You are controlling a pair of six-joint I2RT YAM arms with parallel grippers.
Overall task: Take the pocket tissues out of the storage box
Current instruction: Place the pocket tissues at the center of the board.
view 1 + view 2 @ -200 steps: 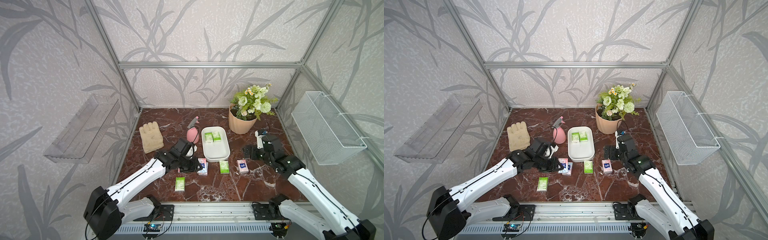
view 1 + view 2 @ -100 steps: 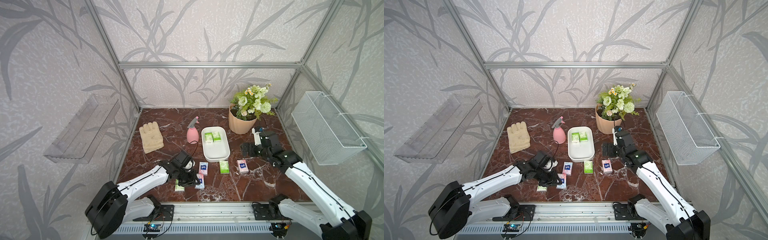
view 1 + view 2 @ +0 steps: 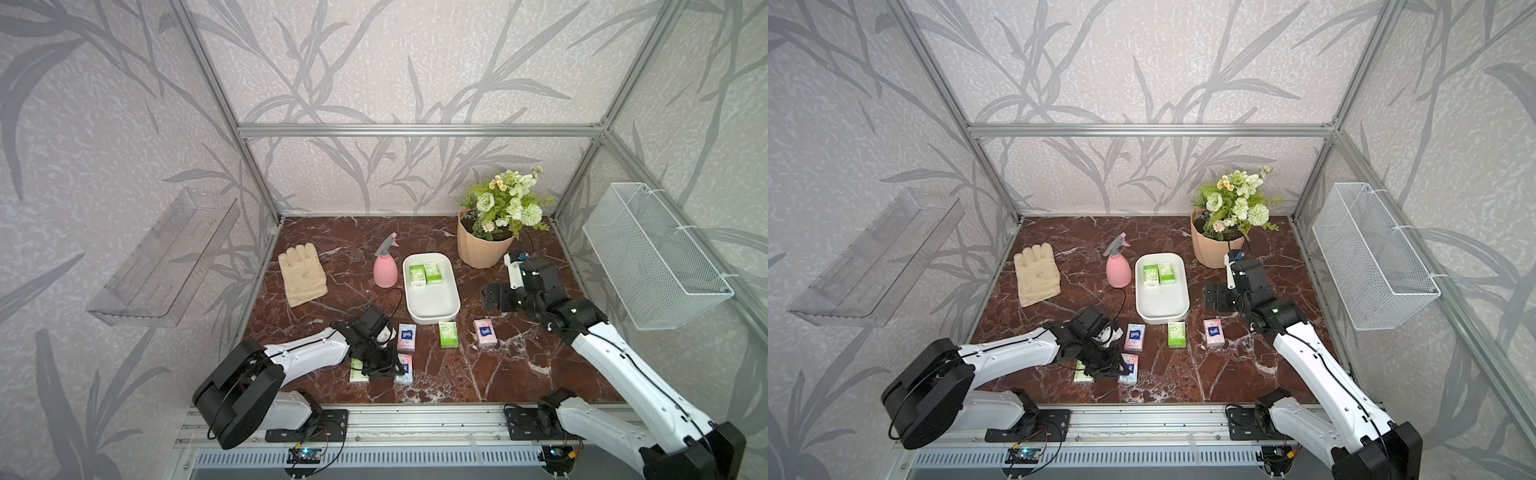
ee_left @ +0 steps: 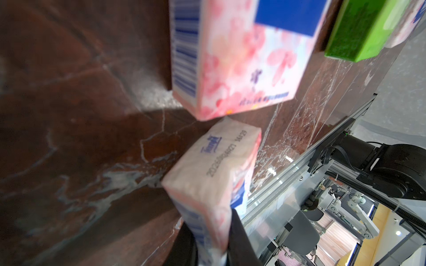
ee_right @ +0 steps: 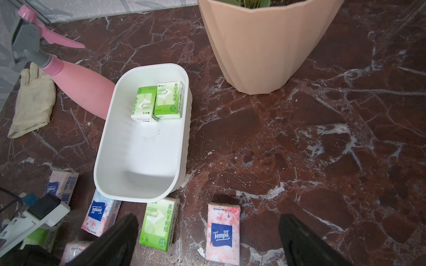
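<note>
**Inspector:** What has moved?

**Assistant:** The left arm has swung from beside the storage box (image 3: 432, 314) to the front of the surface (image 3: 519, 365). A pink packet (image 3: 404, 370) has come with it. The right arm has scarcely shifted.

**Inspector:** Top views?

**Assistant:** In both top views, two green pocket tissues (image 3: 424, 274) (image 3: 1158, 274) lie side by side at the box's far end. Three loose packets (image 3: 449, 334) lie in a row just in front of the box. The left claw (image 3: 388, 368) sits low near the front rail. The right claw (image 3: 490, 296) hangs right of the box, near the flowerpot (image 3: 482, 249).

**Inspector:** Left wrist?

**Assistant:** The left claw (image 4: 212, 246) is clamped on the pink packet (image 4: 214, 175), which stands on edge. I cannot tell whether it touches the surface.

**Inspector:** Right wrist?

**Assistant:** The right claw (image 5: 208, 218) is spread wide with nothing in it. The storage box (image 5: 138, 161) lies ahead, with both green packets inside.
</note>
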